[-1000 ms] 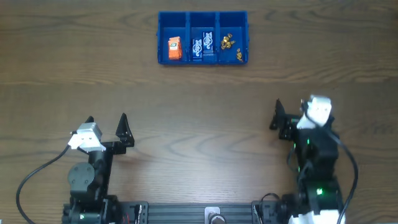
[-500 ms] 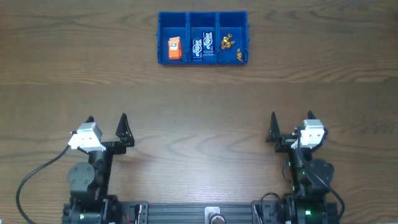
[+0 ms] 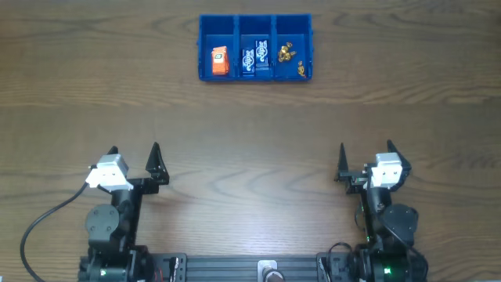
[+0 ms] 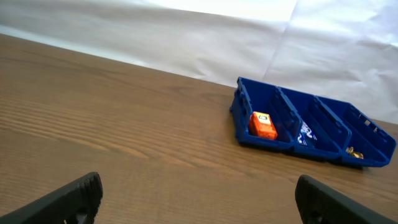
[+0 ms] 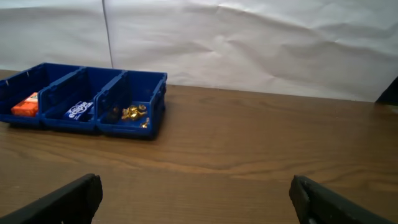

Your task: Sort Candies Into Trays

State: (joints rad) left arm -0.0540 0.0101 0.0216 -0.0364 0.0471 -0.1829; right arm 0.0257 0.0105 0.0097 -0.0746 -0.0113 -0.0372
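A blue three-compartment tray [image 3: 255, 19] sits at the far middle of the table. Its left bin holds an orange candy pack [image 3: 220, 61], its middle bin blue-wrapped candies [image 3: 255, 57], its right bin gold-wrapped candies [image 3: 286, 55]. The left wrist view shows the tray [image 4: 314, 127] and the orange pack [image 4: 263, 125]; the right wrist view shows the tray [image 5: 84, 99] with the gold candies [image 5: 131, 112]. My left gripper [image 3: 135, 155] is open near the table's front left with nothing between its fingers. My right gripper [image 3: 365, 155] is open at the front right, also holding nothing.
The wooden table [image 3: 250, 125] stretches bare between the grippers and the tray. A white backdrop [image 5: 249, 43] stands behind the table's far edge. The arm bases and a black rail [image 3: 258, 266] line the near edge.
My right arm has drawn back toward its base and squared up, its gripper settling lower and facing the tray. The left arm has not moved.
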